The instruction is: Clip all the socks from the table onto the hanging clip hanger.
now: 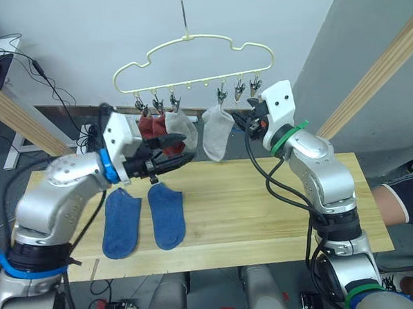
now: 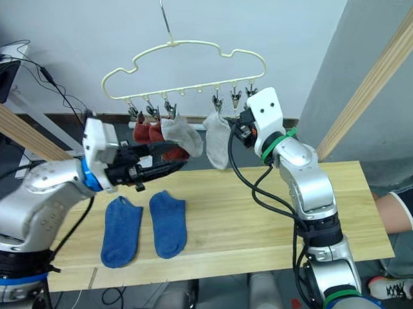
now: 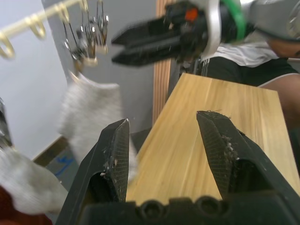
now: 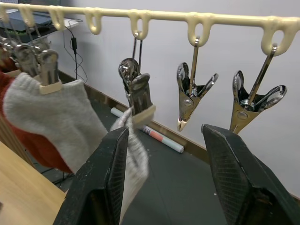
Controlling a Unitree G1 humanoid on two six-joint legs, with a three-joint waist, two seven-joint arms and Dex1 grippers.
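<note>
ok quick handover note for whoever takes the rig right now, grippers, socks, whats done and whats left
Left gripper: jaws open, empty, raised near the hung socks.
Right gripper: jaws open, empty, up at the clip hanger facing its two free clips.
Done: two red socks and two grey socks are clipped.
Left: two blue socks lie flat, side by side on the table, for those two clips.

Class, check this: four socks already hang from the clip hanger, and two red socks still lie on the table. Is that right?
Not quite. The two socks on the table are blue, not red, as the left eye view shows. Four socks do hang from the clip hanger.
</note>
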